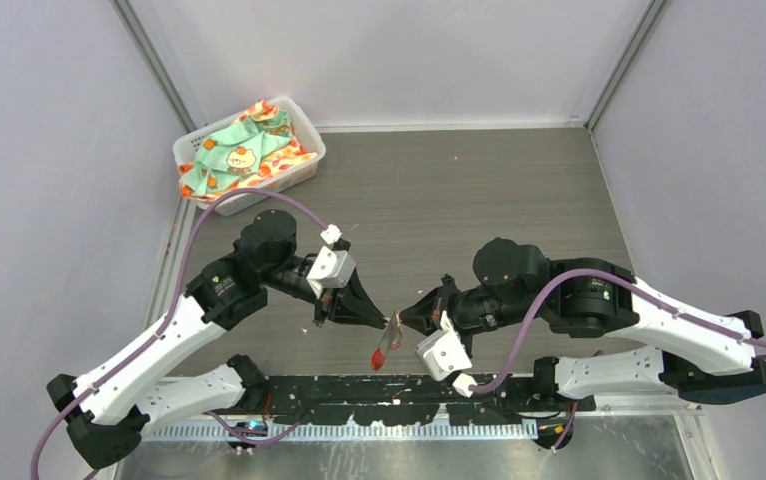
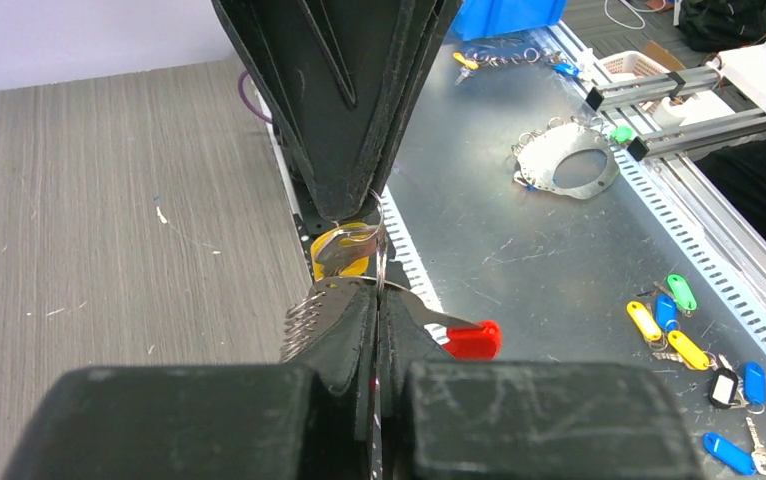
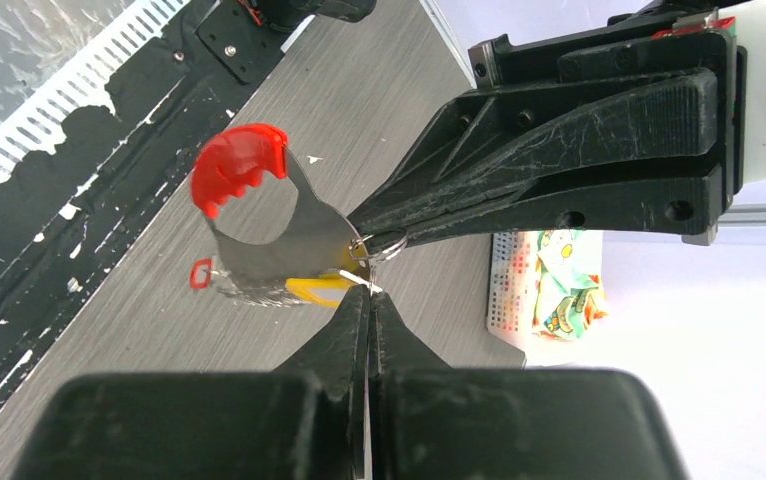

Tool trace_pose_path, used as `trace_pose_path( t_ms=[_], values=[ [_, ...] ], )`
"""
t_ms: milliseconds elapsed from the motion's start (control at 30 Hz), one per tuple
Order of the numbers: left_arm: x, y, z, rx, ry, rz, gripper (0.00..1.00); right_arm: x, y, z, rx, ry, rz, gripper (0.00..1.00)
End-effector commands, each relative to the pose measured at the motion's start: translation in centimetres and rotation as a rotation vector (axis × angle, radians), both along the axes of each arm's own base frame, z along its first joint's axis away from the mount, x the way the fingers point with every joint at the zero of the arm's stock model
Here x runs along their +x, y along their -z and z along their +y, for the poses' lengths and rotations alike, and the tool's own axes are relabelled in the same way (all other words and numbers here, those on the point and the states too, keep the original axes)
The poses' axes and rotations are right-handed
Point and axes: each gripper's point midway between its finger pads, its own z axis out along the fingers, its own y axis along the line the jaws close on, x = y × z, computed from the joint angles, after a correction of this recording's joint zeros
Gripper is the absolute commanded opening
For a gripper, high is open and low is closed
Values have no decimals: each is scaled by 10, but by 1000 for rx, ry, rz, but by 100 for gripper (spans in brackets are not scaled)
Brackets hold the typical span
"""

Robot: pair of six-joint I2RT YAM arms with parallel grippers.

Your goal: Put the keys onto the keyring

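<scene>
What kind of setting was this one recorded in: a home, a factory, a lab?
Most likely a robotics lab work cell. Plain pale panel walls box in a wood-grain table, and beside it a metal bench holds loose coloured key tags.

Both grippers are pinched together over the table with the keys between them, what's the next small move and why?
Probably hold the left gripper steady on the keyring and let the right gripper nudge the yellow key slightly onto the small wire loop. Both are shut, tip to tip, with the yellow key right at that loop; whether it is threaded I cannot tell.
</scene>
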Motion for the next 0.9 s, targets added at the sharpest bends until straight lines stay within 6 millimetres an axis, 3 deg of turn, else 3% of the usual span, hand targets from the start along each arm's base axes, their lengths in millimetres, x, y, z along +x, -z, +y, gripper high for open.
trace_pose_path(
  t_ms=[0,867],
  values=[
    [3,-13,-2,-48,-6,-35,0,-5,-18,0,43,-27,-7,1],
    [2,-7,0,-35,11,-65,0,-6,-18,13,35,-45,-9,1]
  ],
)
